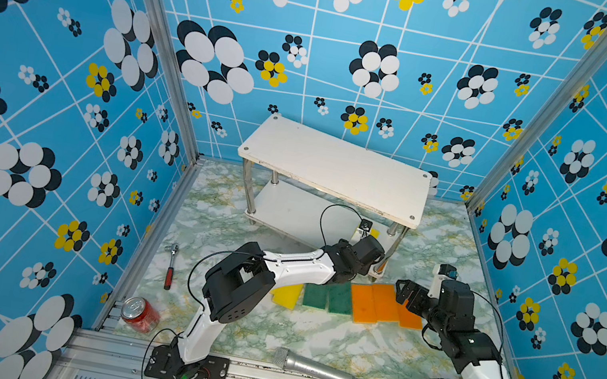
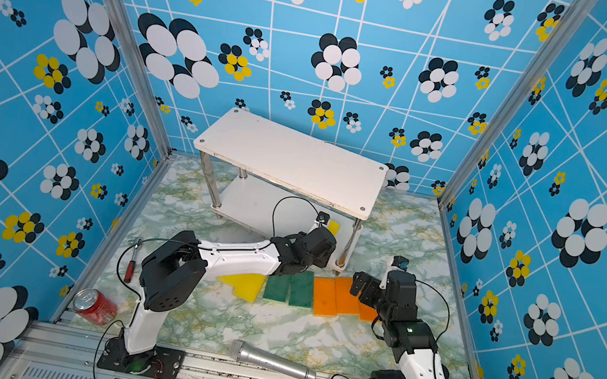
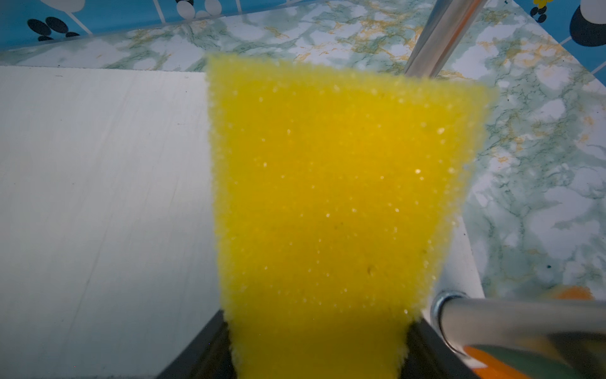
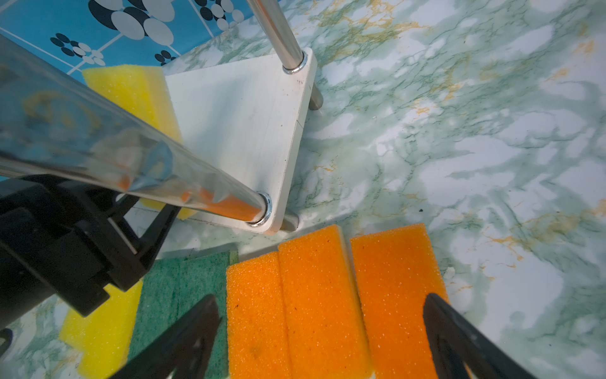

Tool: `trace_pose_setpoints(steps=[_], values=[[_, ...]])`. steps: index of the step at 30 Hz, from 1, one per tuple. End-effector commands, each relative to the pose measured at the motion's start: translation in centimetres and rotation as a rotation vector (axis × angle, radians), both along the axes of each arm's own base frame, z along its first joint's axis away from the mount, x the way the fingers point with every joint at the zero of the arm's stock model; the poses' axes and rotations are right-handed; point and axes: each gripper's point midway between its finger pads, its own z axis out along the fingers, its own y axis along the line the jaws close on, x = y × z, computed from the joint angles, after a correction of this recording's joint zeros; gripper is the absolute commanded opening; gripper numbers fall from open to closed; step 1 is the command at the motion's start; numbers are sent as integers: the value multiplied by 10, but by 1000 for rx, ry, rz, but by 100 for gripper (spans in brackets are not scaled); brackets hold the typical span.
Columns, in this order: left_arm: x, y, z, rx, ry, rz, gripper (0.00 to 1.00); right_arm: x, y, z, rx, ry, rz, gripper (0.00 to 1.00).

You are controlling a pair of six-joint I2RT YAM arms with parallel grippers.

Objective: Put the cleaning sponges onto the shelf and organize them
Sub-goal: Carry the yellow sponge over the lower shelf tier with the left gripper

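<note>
Marble-print tabletop (image 1: 309,339), veined in green and gold, is being enclosed on three sides by blue walls (image 1: 61,72) patterned with white, black and yellow flowers.

One yellow sponge (image 3: 328,197) is being gripped at its near end by the left claw (image 3: 314,351), with the fingers pressed against both of its sides. The pad is being held straight out ahead of that claw, low over the lower board (image 3: 98,197) of the shelf (image 1: 335,166). It is at the shelf's end nearer the right claw, close to a corner post (the top board is hiding most of this in both top views).

The right claw (image 4: 319,298) is being held wide open and empty above the row on the table. The three orange sponges (image 4: 314,311) are lying directly beneath it. The two green sponges (image 4: 177,279) are lying just beyond its finger on the left arm's side. The other yellow sponges (image 2: 241,283) are lying farther out that way, partly covered by the left arm.

Well behind both claws, a red can (image 1: 139,315) is standing upright, and a silver microphone (image 1: 316,368) and a red-handled tool (image 1: 170,272) are lying on the table (the can's print is too small to be read).
</note>
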Motion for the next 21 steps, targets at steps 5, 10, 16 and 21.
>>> trace_pose_setpoints(steps=[5, 10, 16, 21], values=[[-2, -12, -3, -2, 24, -15, 66, -3, -5, -7, -12, 18, -21, 99], [-3, -15, -10, 2, 40, -19, 67, -4, -5, -8, -10, 16, -21, 99], [-5, -16, -14, 2, 56, -26, 68, -3, -6, -8, -10, 17, -23, 99], [-6, -14, -19, 12, 61, -20, 69, -3, -5, -8, -10, 18, -21, 99]])
